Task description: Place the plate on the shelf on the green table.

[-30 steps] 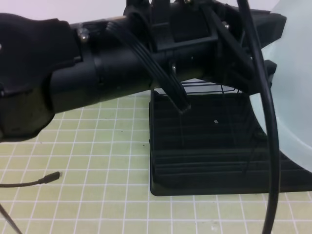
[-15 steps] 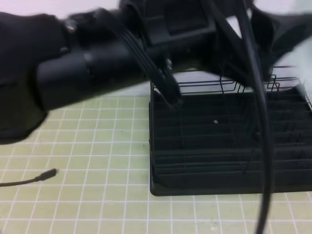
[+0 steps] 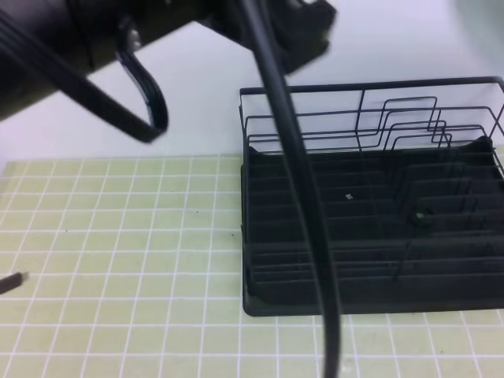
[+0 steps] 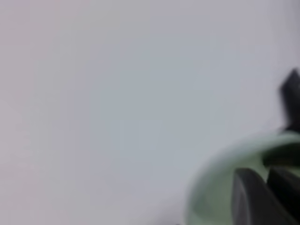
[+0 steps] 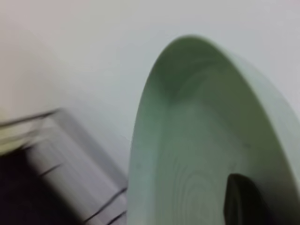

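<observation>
Plate (image 5: 187, 140) held on edge against right tool's finger (image 5: 241, 201).

the left arm (image 3: 71, 47) reaches across above the shelf (image 3: 370, 213), blurred. a right gripper finger (image 5: 243, 201) lies against the plate's (image 5: 197, 140) inner face.

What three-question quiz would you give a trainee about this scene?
1. True or false: the plate already stands in the shelf.
2. What colour is the shelf? A white, B black, C red.
3. Fill in: in the high view, the shelf sits on the ___ side of the green table.
Key: 1 false, its dividers hold nothing; 2 B; 3 right.
</observation>
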